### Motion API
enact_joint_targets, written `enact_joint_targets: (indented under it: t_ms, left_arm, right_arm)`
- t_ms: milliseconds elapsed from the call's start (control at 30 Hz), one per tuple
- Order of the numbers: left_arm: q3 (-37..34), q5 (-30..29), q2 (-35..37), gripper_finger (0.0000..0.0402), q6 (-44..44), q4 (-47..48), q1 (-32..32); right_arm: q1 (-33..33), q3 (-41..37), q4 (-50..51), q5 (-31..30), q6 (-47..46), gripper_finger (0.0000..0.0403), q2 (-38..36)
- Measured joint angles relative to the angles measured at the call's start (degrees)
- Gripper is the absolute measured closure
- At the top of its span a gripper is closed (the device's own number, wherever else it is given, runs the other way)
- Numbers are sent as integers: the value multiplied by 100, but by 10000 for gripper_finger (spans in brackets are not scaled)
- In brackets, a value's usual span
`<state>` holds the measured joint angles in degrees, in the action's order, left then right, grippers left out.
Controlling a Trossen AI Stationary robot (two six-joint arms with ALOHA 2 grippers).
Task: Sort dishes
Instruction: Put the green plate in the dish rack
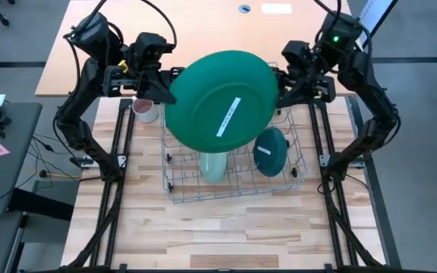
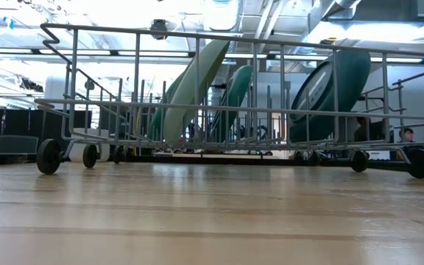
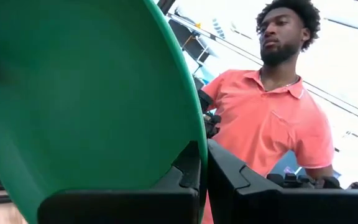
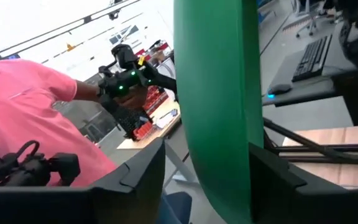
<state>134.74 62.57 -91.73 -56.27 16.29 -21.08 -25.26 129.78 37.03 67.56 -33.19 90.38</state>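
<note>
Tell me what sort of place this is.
Most likely a robotics lab or workshop, not a kitchen. The dish rack sits on a wooden table between two robot arms, a person in a pink shirt stands behind, and a desk with a keyboard shows nearby.

You had a wire dish rack (image 1: 174,180) on the pale wooden slat table (image 1: 226,235), a small pinkish-white mug (image 1: 144,111) beside it, and a person in a coral polo shirt (image 3: 272,127) behind.

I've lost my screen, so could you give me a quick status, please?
Left gripper shut on large green plate, held over wire rack. Right gripper open around plate's far rim.
</note>
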Motion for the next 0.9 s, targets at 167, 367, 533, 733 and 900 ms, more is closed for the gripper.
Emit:
enact_joint_targets:
  t_ms: [167,367,533,733,900]
  left_arm:
    - [0,24,-16,400,118,-21,0]
    - [0,68,-16,400,404,5,0]
    - [0,18,-24,384,824,371,-27]
    - [2,-529,2,341,815,1365,-133]
    - [4,-1320,-13,276,821,1433,-218]
  right_arm:
    - [135,2,-51,-12,42,249,-8]
    - [155,7,-89,82,132,332,-8]
    - [160,17,-134,283,153,378,-21]
    - [178,14,-434,465,-155,390,-46]
    - [-31,6,-544,495,-496,391,-113]
